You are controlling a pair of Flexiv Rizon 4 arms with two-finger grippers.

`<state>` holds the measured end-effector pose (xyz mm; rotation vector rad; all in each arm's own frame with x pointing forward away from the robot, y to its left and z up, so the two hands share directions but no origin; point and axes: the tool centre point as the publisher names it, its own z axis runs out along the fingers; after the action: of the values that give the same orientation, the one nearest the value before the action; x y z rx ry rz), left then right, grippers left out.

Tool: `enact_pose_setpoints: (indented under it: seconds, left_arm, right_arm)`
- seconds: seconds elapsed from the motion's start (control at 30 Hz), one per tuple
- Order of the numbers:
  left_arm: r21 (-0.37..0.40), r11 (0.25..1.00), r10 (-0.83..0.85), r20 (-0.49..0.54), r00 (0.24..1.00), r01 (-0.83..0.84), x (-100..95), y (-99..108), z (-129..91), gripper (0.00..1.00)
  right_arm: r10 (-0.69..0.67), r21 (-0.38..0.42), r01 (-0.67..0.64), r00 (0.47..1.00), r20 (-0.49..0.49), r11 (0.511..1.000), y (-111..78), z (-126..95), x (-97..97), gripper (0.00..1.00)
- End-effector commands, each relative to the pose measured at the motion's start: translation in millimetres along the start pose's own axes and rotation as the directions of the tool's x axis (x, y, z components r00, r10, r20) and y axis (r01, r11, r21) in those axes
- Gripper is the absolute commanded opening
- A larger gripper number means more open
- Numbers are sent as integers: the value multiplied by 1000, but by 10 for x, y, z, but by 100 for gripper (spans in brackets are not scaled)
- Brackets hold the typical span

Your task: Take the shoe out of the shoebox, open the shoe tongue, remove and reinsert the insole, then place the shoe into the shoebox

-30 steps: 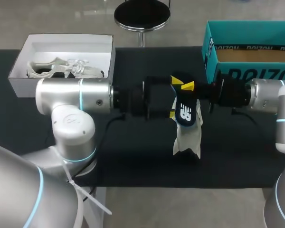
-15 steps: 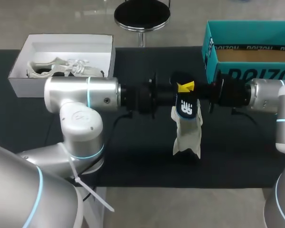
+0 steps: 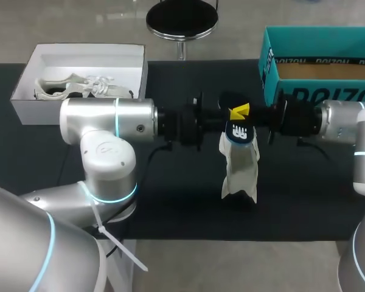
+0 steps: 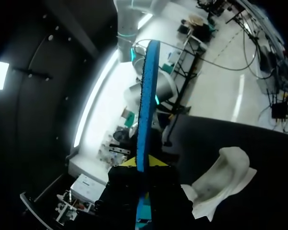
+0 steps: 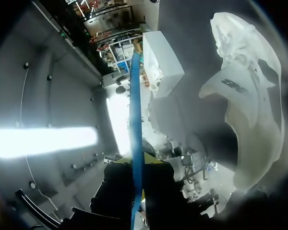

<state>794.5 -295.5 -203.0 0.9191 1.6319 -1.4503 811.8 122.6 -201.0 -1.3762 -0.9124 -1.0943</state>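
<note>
Edging rightward with the left arm (image 3: pixel 109 118), closing on the insole (image 3: pixel 239 131). Clenching it in both left gripper (image 4: pixel 144 162) and right gripper (image 5: pixel 137 158); likely needing squaring toe-first over the shoe (image 3: pixel 238 173) before pushing in.

Even overhead light; harsh wrist-view glare
</note>
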Motion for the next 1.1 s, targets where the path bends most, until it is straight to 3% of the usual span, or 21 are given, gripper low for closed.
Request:
enact_pose_setpoints:
  seconds: [0.03,0.1,0.13,0.17,0.3,0.47,0.63,0.83,0.93,1.0,1.1]
  left_arm:
    - [3,1000,4,1,1000,-4,-26,43,42,0]
    - [1,1000,7,-1,1000,-7,-30,38,42,0]
    - [1,1000,7,-1,1000,-7,-31,36,43,0]
    - [2,1000,8,0,1000,-8,-36,28,40,0]
    - [-2,1000,10,0,1000,-10,-52,10,24,0]
    - [-5,1000,17,-8,1000,-17,-70,-28,-21,0]
    - [-14,1000,9,-27,1000,-9,-74,-63,-77,0]
    - [-36,999,-28,-51,998,26,-90,-102,-155,0]
    - [-42,998,-54,-60,997,52,-98,-136,-192,0]
    - [-49,997,-61,-69,996,58,-102,-166,-204,0]
    - [-46,996,-75,-76,994,72,-119,-220,-219,0]
  right_arm:
    - [0,1,0,1000,0,1000,-33,23,-8,0]
    - [0,1,0,1000,0,1000,-33,23,-8,0]
    - [0,1,0,1000,0,1000,-33,23,-8,25]
    - [0,1,0,1000,0,1000,-33,23,-8,100]
    - [0,1,0,1000,0,1000,-33,23,-8,100]
    - [-66,-163,71,997,38,984,-220,-382,29,100]
    - [-118,-324,145,988,102,935,-517,-860,78,100]
    - [-185,-407,263,958,221,875,-901,-1345,146,100]
    - [-240,-385,359,915,323,850,-1086,-1495,196,100]
    - [-302,-277,451,843,445,848,-1189,-1530,248,100]
    - [-368,-143,510,762,534,848,-1311,-1576,261,100]
